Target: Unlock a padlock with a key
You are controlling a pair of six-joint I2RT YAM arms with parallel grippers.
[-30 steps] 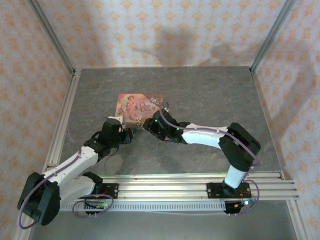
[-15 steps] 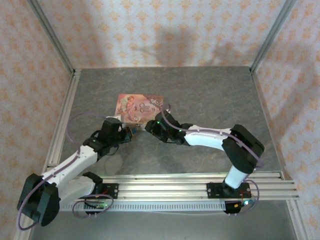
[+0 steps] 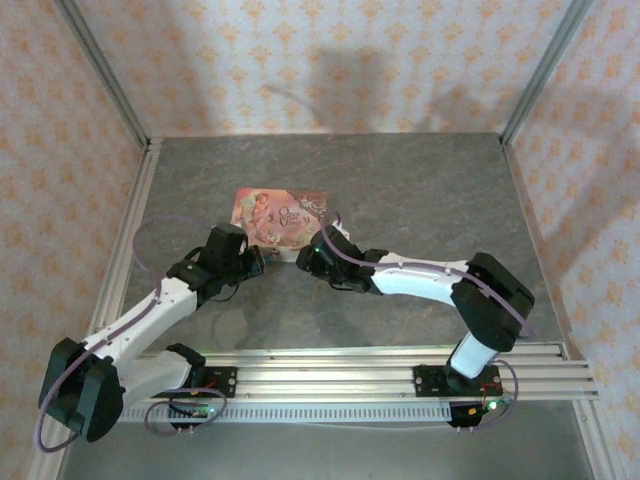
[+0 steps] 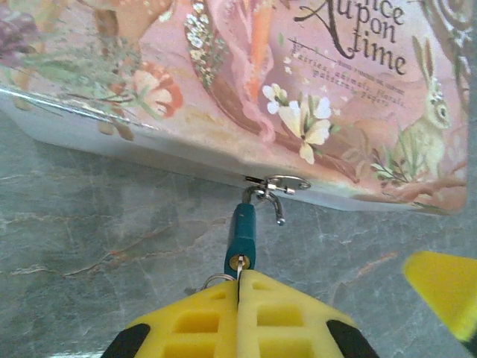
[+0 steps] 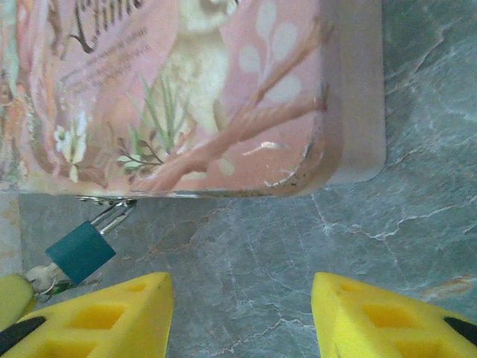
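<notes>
Grey marbled table [image 3: 400, 180] held a pink tin box [image 4: 223, 74]; padlock [image 4: 241, 237] hung at its front hasp. L gripper [image 4: 240, 298] was pinched shut on key [image 4: 238, 268], tip at keyhole. R gripper [image 5: 242, 306] gaped wide nearby, holding nothing. Risk: padlock looked unbraced, so a twist could swing it & slip the key out.

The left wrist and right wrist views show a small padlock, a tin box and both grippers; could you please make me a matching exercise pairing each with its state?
Things:
1. small teal padlock with silvery shackle
2. pink picture-printed tin box
3. left gripper
4. right gripper

States:
A. open, above the grey table
B. hooked to the box's front clasp
C. lying flat on the table
D. shut on the thin metal key at the padlock's keyhole

Pairs: 1-B, 2-C, 3-D, 4-A
</notes>
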